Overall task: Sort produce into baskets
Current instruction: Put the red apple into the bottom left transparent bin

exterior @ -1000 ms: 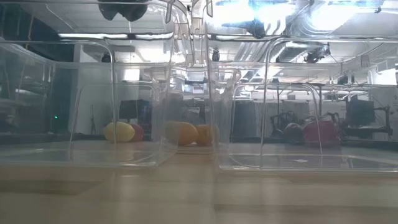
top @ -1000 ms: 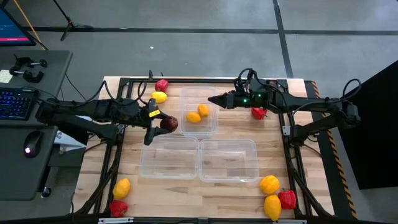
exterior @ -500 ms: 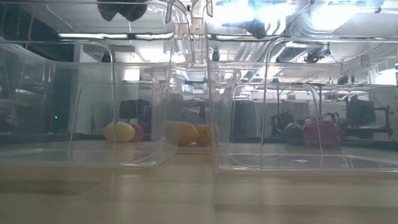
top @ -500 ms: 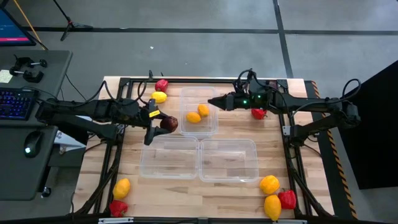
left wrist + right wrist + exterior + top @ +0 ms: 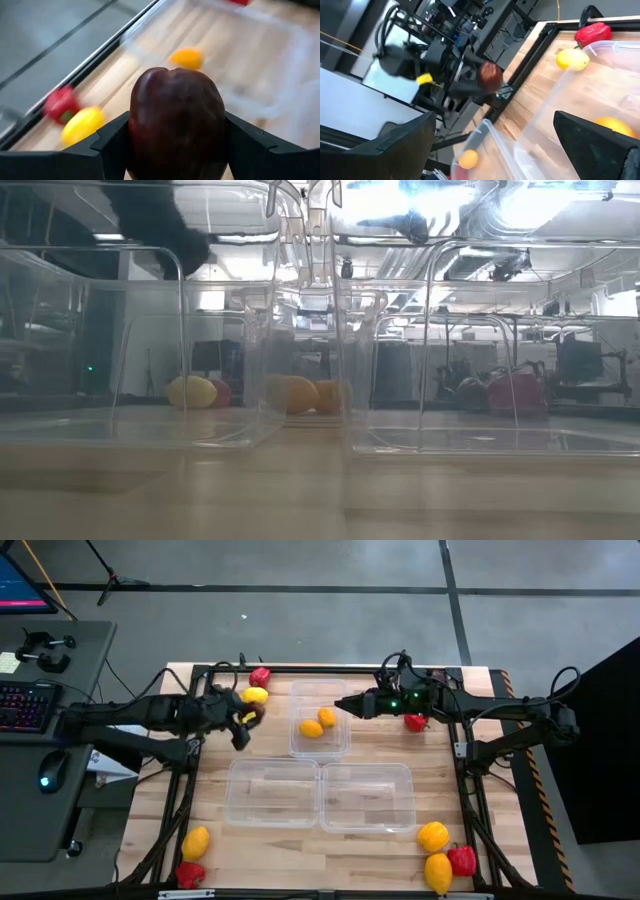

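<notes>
My left gripper [image 5: 248, 718] is shut on a dark maroon round fruit [image 5: 175, 120], above the table just left of the far basket [image 5: 320, 718] and near a yellow lemon [image 5: 255, 695]. The far basket holds two orange citrus [image 5: 312, 728]. The two near baskets [image 5: 272, 792] [image 5: 367, 797] have nothing in them. My right gripper [image 5: 345, 703] hangs open over the far basket's far right part, and nothing is between its fingers. The right wrist view shows the maroon fruit [image 5: 490, 75] in the left gripper. My left gripper pinches the maroon fruit by its two opposite sides [image 5: 137, 125] between its two fingers [image 5: 112, 145]. The fingers slant down toward the table's right side. The fruit is lifted clear of the table, and its rounded top shows above the fingers.
A red pepper [image 5: 260, 676] lies at the far edge beyond the lemon, and another [image 5: 416, 722] lies under the right arm. A yellow-orange pepper [image 5: 196, 841] and a red one [image 5: 189, 874] sit near left. Three more pieces [image 5: 438, 872] sit near right.
My left gripper has carried the maroon fruit toward the table's far edge and a little left, toward the lemon. It has tipped down from pointing nearly level to a steeper slant and stays shut on the fruit. In the low view its dark shape has sunk lower.
</notes>
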### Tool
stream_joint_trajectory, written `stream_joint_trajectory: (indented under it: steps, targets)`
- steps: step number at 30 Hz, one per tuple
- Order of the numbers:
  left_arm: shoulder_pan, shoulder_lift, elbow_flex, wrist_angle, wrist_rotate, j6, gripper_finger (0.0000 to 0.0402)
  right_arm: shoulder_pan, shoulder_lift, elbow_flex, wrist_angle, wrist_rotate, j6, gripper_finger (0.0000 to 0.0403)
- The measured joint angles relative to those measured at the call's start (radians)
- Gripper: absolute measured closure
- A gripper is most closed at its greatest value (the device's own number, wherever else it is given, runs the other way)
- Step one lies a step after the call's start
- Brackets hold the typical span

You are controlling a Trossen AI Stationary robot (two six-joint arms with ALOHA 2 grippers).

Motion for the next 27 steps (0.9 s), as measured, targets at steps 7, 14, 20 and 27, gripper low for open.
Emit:
stream_joint_trajectory:
  steps: [7,14,20,27]
  targets:
    - [0.260,-0.001,-0.024,-0.069,0.040,-0.011,0.0158,0.000,0.000,0.000,-0.091,0.000,-0.051,0.0011]
    - [0.517,0.011,-0.117,-0.018,0.151,-0.025,0.0158,0.000,0.000,0.000,-0.242,-0.010,-0.092,0.0011]
    - [0.686,0.056,-0.200,0.020,0.273,-0.120,0.0158,0.000,0.000,0.000,-0.404,-0.024,-0.181,0.0011]
    - [0.665,0.030,-0.208,0.142,0.436,-0.239,0.0158,0.000,0.000,0.000,-0.439,-0.031,-0.285,0.0011]
